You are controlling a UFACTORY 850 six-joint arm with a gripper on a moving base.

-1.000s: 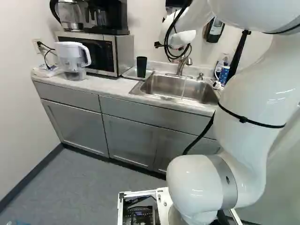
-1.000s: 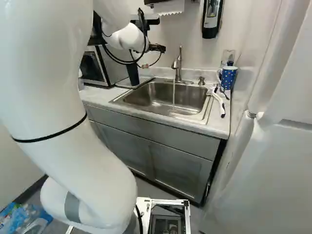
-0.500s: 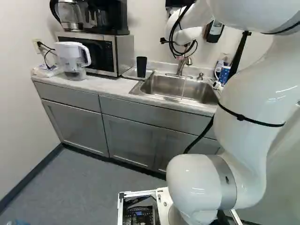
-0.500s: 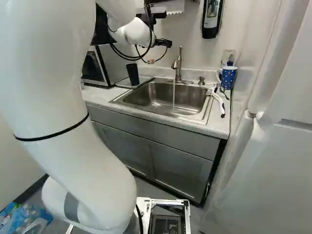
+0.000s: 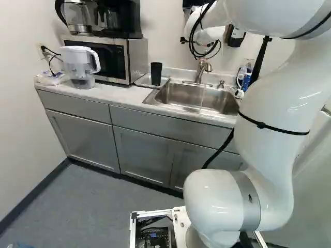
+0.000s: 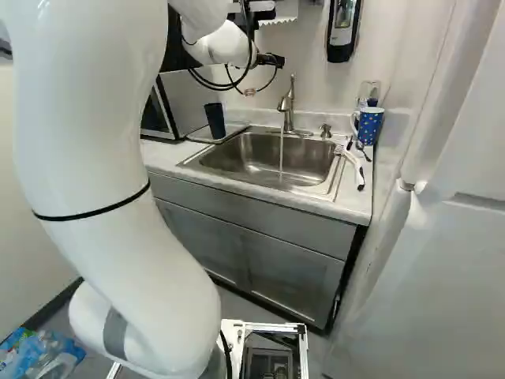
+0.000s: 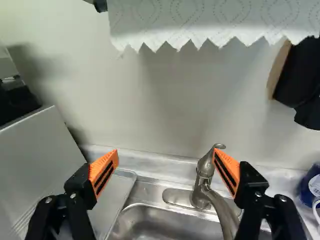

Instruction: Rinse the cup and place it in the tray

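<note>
At ten o'clock of sink [image 5: 175, 97], cup [image 5: 156, 74] upright on tray [image 7: 112, 197], likely to drain; twelve, tap [image 6: 289, 104] running; pincer [image 7: 166, 156] spread, empty.

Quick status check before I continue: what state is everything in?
Gripper: open, empty.
Dark cup: upright on the tray.
Faucet: on, water running into the sink.
Blue mug: upright beside the sink.
Microwave door: shut.
Cabinet doors: shut.
Pitcher: lid on.

The countertop [image 5: 121, 95] carries a pitcher [image 5: 79, 63], microwave [image 5: 111, 61], tray [image 5: 145, 80], inset sink [image 5: 178, 92] and blue mug [image 6: 369, 128].
</note>
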